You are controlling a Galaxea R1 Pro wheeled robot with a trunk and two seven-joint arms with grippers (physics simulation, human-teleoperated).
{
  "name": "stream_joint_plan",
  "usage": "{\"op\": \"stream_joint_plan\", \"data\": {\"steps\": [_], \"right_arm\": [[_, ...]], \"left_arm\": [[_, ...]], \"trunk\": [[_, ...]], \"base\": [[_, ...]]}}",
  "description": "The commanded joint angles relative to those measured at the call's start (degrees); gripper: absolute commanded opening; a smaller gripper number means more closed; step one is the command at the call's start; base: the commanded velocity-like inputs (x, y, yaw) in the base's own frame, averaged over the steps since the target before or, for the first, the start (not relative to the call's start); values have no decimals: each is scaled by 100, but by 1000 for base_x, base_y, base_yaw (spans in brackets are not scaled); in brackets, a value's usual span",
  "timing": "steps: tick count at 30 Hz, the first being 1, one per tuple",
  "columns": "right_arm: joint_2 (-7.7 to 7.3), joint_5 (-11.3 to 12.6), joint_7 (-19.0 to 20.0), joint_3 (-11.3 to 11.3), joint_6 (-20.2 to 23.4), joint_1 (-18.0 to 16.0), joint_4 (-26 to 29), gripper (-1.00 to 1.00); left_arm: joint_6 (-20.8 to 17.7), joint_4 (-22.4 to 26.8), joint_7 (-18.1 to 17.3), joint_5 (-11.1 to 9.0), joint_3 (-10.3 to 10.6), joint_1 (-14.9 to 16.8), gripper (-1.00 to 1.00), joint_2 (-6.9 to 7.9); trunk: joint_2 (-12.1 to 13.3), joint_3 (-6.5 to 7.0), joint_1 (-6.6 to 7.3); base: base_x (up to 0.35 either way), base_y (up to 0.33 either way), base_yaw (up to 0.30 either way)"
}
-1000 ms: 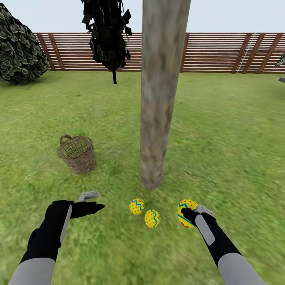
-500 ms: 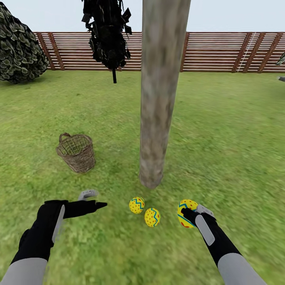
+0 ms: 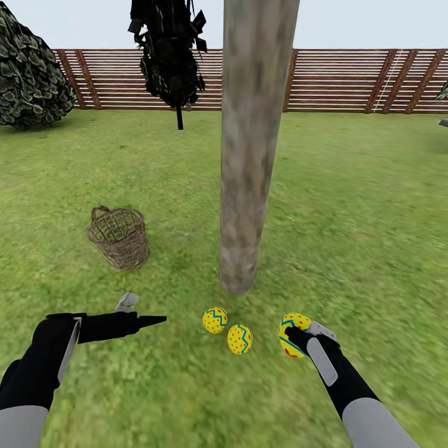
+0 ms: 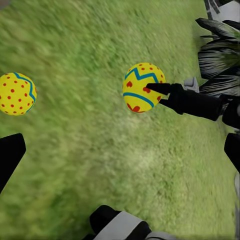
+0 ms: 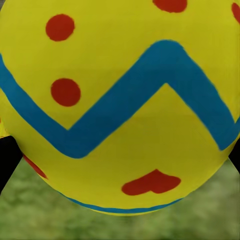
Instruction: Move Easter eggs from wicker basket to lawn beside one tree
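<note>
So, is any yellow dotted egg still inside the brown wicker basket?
No, the brown wicker basket looks empty in the head view.

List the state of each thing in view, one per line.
Two eggs: lying on the lawn by the tree.
Third egg: held in the right gripper.
Wicker basket: upright, looks empty.
Left gripper: open, holding nothing.

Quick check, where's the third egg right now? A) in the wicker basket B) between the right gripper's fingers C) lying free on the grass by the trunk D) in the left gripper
B: the third egg sits in the right gripper, while the other two eggs lie on the lawn near the tree.
</note>
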State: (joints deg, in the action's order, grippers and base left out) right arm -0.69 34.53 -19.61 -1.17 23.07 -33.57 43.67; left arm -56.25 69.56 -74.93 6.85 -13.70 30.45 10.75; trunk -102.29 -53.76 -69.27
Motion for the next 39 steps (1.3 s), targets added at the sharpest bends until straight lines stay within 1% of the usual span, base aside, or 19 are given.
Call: {"op": "stream_joint_plan", "data": {"steps": [1, 5, 7, 9, 10, 14, 18, 20, 23, 24, 29, 33, 39], "right_arm": [[-1, 59, -41, 3, -4, -1, 10, -100], [-1, 62, -34, 10, -37, -1, 10, -100], [-1, 62, -34, 12, -40, -1, 10, -100], [-1, 62, -34, 12, -42, -1, 10, -100], [-1, 62, -34, 12, -43, -1, 10, -100], [-1, 62, -34, 12, -44, -1, 10, -100], [1, 62, -34, 12, -42, -1, 15, -100], [45, 64, -58, 60, -23, -7, 24, -100], [177, 55, -89, 188, 10, -26, 27, -100], [197, 59, -92, 204, 20, -31, 26, -100], [231, 70, -87, 222, 42, -36, 19, -100], [234, 72, -86, 223, 154, -36, 10, -100], [236, 63, -86, 223, 172, -36, 1, -100]], "left_arm": [[-58, 5, -59, 57, -10, 5, 100, -3], [-61, 5, -116, 54, -10, 5, 100, -2], [-62, 5, -365, 81, -10, 3, 100, -2], [-62, 5, -520, 114, -10, 4, 100, -2], [-62, 5, -562, 104, -10, 2, 100, -2], [-62, 5, -635, 83, -10, -4, 100, -1], [-59, 5, -950, 88, -10, -4, 100, 29], [-60, 5, -1036, 87, -10, -4, 100, 61], [-61, 5, -1063, 81, -10, -4, 100, 76], [-62, 5, -1067, 81, -10, -4, 100, 79], [-63, 5, -1076, 80, -9, -4, 100, 84], [-70, 5, -1077, 80, -10, -12, 100, 84], [-70, 5, -1077, 73, -10, -21, 100, 82]], "trunk": [[-44, -23, -22], [-204, -95, -110], [-284, -131, -154], [-284, -131, -154], [-284, -131, -154], [-445, -202, -242], [-605, -274, -330], [-685, -310, -373], [-806, -364, -439], [-846, -382, -461], [-1046, -472, -571], [-1207, -544, -659], [-1448, -651, -791]], "base": [[0, 0, 0], [0, 0, 0], [0, 0, 0], [0, 0, 0], [0, 0, 0], [0, 0, 0], [0, 0, 0], [0, 0, 0], [0, 0, 0], [0, 0, 0], [0, 0, 0], [0, 0, 0], [0, 0, 0]]}}
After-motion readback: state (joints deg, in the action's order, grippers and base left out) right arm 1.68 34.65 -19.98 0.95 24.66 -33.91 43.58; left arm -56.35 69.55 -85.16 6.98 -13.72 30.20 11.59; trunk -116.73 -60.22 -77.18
